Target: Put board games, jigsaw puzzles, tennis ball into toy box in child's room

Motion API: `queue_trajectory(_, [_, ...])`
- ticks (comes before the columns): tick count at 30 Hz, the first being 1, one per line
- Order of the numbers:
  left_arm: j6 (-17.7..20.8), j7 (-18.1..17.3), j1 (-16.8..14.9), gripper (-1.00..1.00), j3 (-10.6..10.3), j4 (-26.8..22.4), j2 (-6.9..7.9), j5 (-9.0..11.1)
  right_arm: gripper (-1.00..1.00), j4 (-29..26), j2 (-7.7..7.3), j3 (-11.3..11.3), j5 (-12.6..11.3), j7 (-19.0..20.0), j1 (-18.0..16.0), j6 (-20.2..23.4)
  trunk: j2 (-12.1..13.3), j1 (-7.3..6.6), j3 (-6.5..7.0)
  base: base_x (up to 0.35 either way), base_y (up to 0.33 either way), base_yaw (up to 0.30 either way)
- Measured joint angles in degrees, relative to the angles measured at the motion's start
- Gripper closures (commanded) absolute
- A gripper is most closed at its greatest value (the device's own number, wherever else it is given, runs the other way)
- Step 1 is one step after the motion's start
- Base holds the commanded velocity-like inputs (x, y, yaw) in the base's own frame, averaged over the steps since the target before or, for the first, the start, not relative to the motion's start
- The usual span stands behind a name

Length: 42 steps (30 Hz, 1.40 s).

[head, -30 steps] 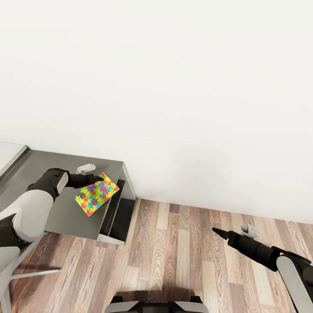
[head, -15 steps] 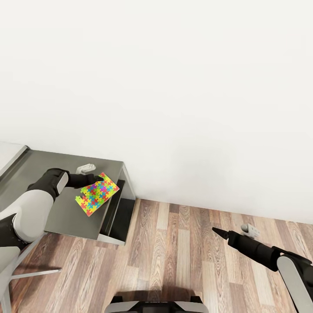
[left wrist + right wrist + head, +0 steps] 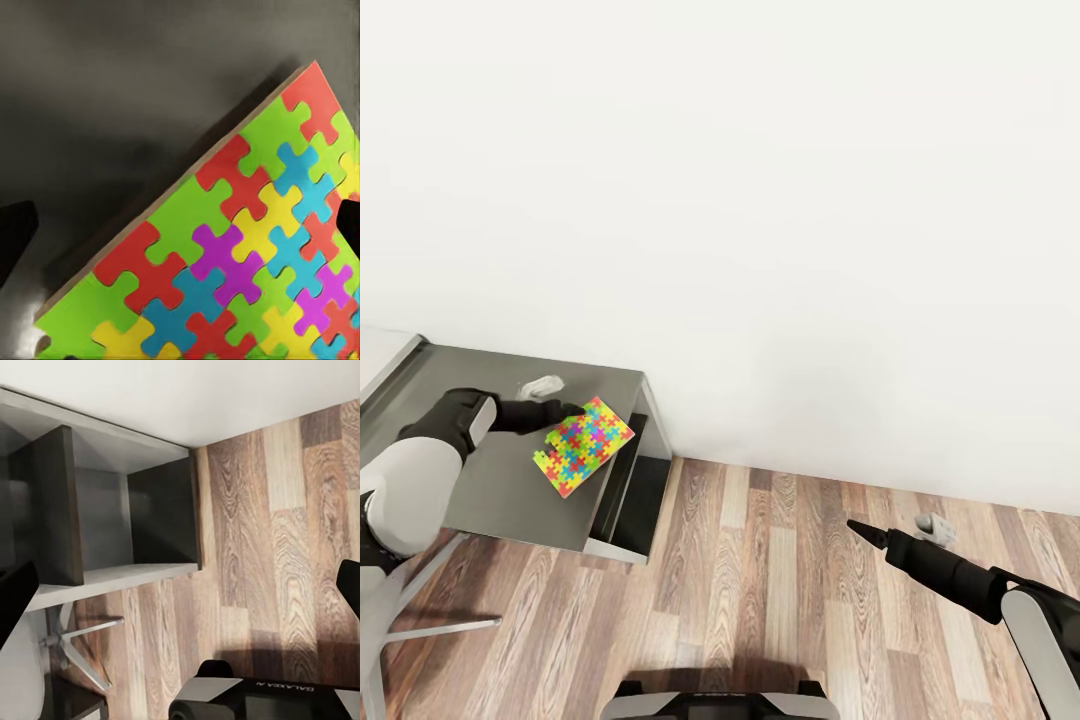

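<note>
At the left of the head view, the lower dark grey wing of the desk (image 3: 510, 480) stands against the plain white wall (image 3: 760, 200), its right end closed by an open-sided shelf unit (image 3: 635, 480). The left arm, white with black joints, reaches across this wing, and the left gripper (image 3: 560, 412) sits at the near-wall corner of a thin, multicoloured jigsaw puzzle board printed with interlocking pieces in green, red, yellow, blue and purple (image 3: 582, 446). The board lies flat near the desk's right edge, turned diagonally to it. In the left wrist view the puzzle's cardboard edge (image 3: 225, 247) runs diagonally over the dark desk surface (image 3: 112, 112), with dark fingertips (image 3: 15, 240) at either side of the frame, apart and clear of the board, so the left gripper is released. To the right, over the wood-plank floor (image 3: 780, 580), the right gripper (image 3: 865, 533) hangs well apart from the desk; its fingers taper to one point, and I cannot tell if they are parted or closed. The right wrist view shows the shelf unit, the floor and the legs of a swivel chair (image 3: 75, 645).
</note>
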Motion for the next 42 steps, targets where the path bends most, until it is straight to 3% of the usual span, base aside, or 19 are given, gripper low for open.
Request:
queue_trajectory(5, [2.3, -6.7, -0.1, -1.00, 0.0, -2.4, 2.36, 0.0, -1.00, 0.1, 0.07, 0.0, 0.0, 0.0, 0.0, 0.0, 0.0, 0.00, -0.26, 0.000, 0.000, 0.000])
queue_trajectory(10, [4.4, -10.3, -0.1, -1.00, 0.0, -5.1, 3.68, 0.0, -1.00, 0.1, 0.18, 0.2, 0.0, 0.0, 0.0, 0.0, 0.0, 0.00, -0.67, 0.000, 0.000, 0.000])
queue_trajectory(15, [7.1, -16.3, -0.1, -1.00, 0.1, -6.9, 6.00, 0.2, -1.00, 0.2, 0.44, 0.4, 0.1, 0.0, 0.0, 0.0, 0.0, 0.00, -1.13, 0.000, 0.000, 0.000])
queue_trajectory(21, [8.8, -28.9, -0.1, -1.00, 0.0, -7.5, 8.43, 0.1, -1.00, 0.5, 0.67, 0.4, -0.1, 0.0, -0.1, -0.1, 0.0, 0.00, -1.69, 0.000, 0.000, 0.000])
queue_trajectory(22, [8.9, -32.7, 0.0, -1.00, 0.0, -7.6, 8.96, 0.0, -1.00, 0.8, 0.75, 0.4, -0.3, 0.0, -0.1, -0.3, 0.0, 0.00, -1.79, 0.000, 0.000, 0.000])
queue_trajectory(27, [9.0, -41.8, 0.4, -1.00, -0.2, -7.7, 9.98, -0.1, -1.00, 1.3, 0.87, 0.5, -0.7, 0.1, -0.2, -1.2, 0.0, 0.00, -2.26, 0.000, 0.000, 0.000])
queue_trajectory(28, [9.0, -45.5, 0.6, -1.00, -0.2, -7.7, 10.18, -0.1, -1.00, 1.3, 0.91, 0.6, -0.8, 0.1, -0.2, -1.3, 0.0, 0.00, -2.35, 0.000, 0.000, 0.000])
queue_trajectory(30, [9.0, -51.3, 1.4, -1.00, -0.4, -7.7, 10.18, -0.3, -1.00, 1.4, 0.98, 0.6, -1.1, 0.6, -0.3, -1.5, 0.0, 0.01, -2.54, 0.000, 0.000, 0.000])
queue_trajectory(34, [8.7, -57.0, 3.4, -1.00, -0.7, -7.9, 9.77, -0.3, -1.00, 1.6, 1.35, 0.7, -1.8, 3.1, -0.3, -1.7, 0.0, 0.01, -2.92, 0.000, 0.000, 0.000])
queue_trajectory(36, [8.6, -57.1, 4.2, -1.00, -0.8, -7.9, 9.28, -0.3, -1.00, 1.8, 1.74, 0.8, -2.0, 4.6, -0.3, -1.8, 0.0, 0.01, -3.11, 0.000, 0.000, 0.000])
queue_trajectory(42, [6.5, -57.1, 6.1, -1.00, -1.3, -7.9, 5.64, -0.2, -1.00, 3.6, 3.85, 1.3, -2.1, 10.4, -2.5, -3.2, 0.0, 0.01, -3.68, 0.000, 0.007, 0.000])
